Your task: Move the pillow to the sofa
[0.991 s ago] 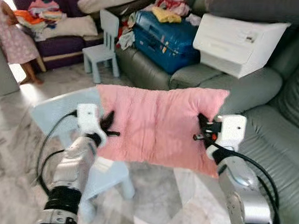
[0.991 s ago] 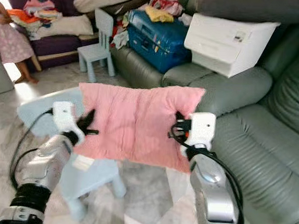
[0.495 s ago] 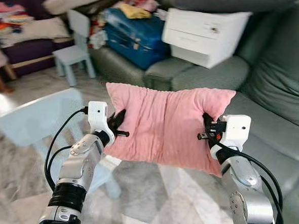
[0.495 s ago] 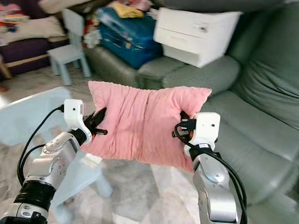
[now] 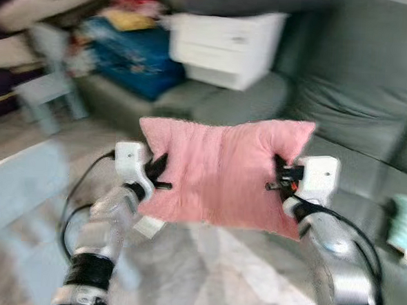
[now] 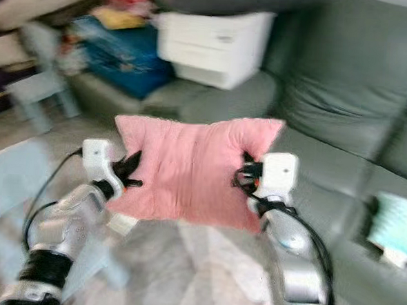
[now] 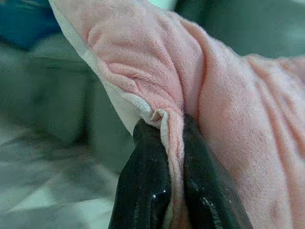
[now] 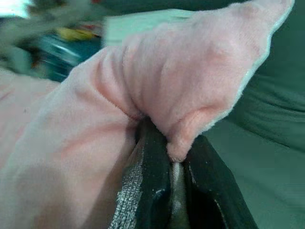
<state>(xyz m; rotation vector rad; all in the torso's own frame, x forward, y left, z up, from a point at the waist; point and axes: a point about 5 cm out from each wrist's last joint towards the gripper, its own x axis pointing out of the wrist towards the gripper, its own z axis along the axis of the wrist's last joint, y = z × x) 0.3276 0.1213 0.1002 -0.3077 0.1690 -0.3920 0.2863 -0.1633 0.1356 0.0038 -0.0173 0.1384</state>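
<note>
Grey sofa (image 5: 359, 100) cushions sweep across ahead of us, blurred, with a white box (image 5: 224, 46) and a blue suitcase (image 5: 130, 55) crowding the far seat. We've got the pink pillow (image 5: 219, 171) slung in the air between both arms, over the floor and just short of the seat. Left gripper (image 7: 172, 157) is pinched tight on one edge fold, right gripper (image 8: 175, 162) clamped on the opposite corner. Both bites look thin; we reckon a swing could tug the plush free and drop one side.

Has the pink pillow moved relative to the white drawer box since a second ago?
Yes. The pillow, pinched by the left gripper and right gripper, now hangs in front of the white box, nearer the sofa.
</note>
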